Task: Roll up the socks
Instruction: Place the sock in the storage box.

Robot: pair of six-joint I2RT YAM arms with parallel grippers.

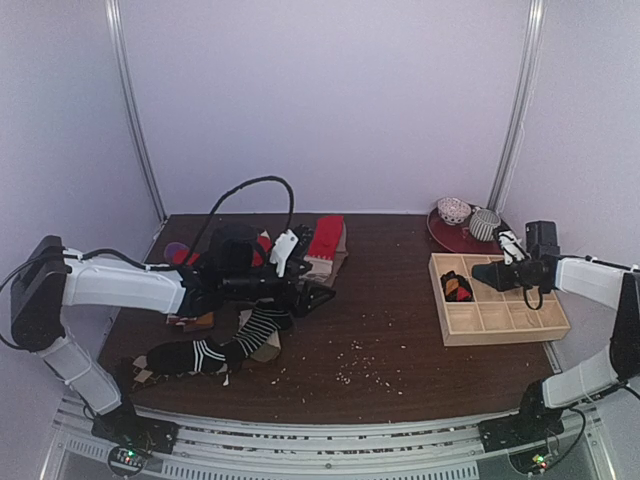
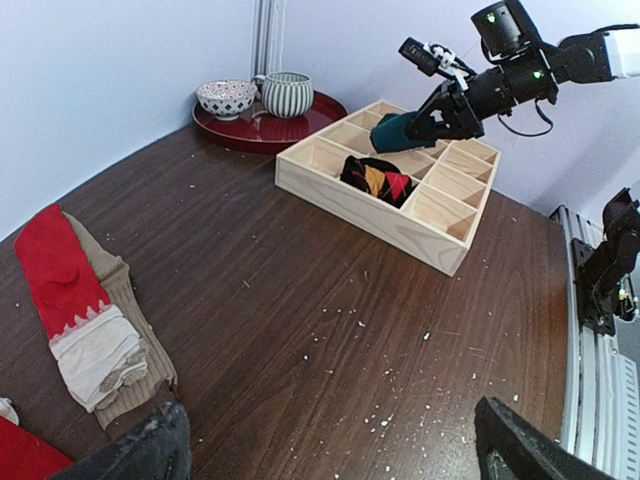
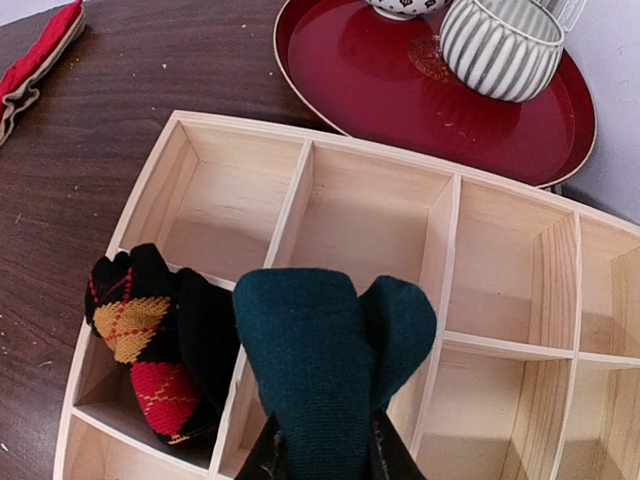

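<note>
My right gripper (image 3: 325,462) is shut on a rolled dark teal sock (image 3: 320,370), held above the wooden divided tray (image 3: 445,250), just right of the compartment holding a rolled black argyle sock (image 3: 150,340). The left wrist view shows that same teal roll (image 2: 400,132) above the tray (image 2: 360,215). My left gripper (image 1: 310,295) hangs open over the table's left half with nothing between its fingers (image 2: 150,445). A red-and-beige sock (image 2: 85,310) lies flat beside it. Black-and-white striped socks (image 1: 215,350) lie at the front left.
A dark red round tray (image 3: 400,90) with a striped cup (image 3: 500,45) and a patterned bowl (image 2: 226,98) stands behind the wooden tray. More socks are heaped under the left arm (image 1: 230,250). White crumbs dot the table's middle (image 1: 360,365).
</note>
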